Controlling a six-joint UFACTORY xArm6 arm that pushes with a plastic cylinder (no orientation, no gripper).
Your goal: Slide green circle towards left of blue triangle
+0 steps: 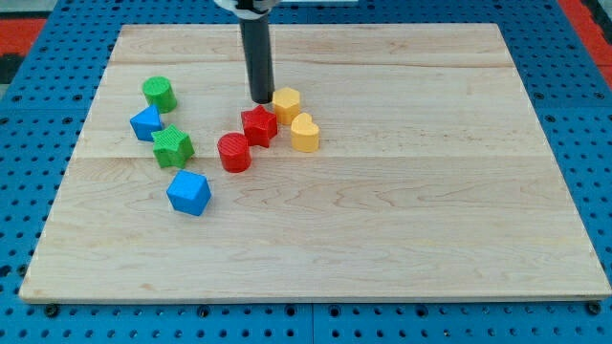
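The wooden table top (402, 220) carries eight blocks, all grouped in its left half toward the top edge. Nearest the left edge lies the blue triangle (146, 122), with the green circle (159, 93) just above it and slightly to the view's right, near but with no clear contact. Just below and right of the triangle sits the green star (172, 146), close against it. Below that, apart from the rest and toward the bottom edge, stands the blue cube (188, 193). Toward the board's middle, the red circle (234, 152) sits beside the red star (258, 125), the two appearing to touch. My tip (262, 99) rests on the board just above the red star and just left of the yellow hexagon (286, 104); contact with either cannot be confirmed. The yellow heart (304, 133) lies just below the hexagon, on the cluster's right side. The arm carries no hand, only the dark rod, gripping nothing. The tip stands well apart from the green circle.
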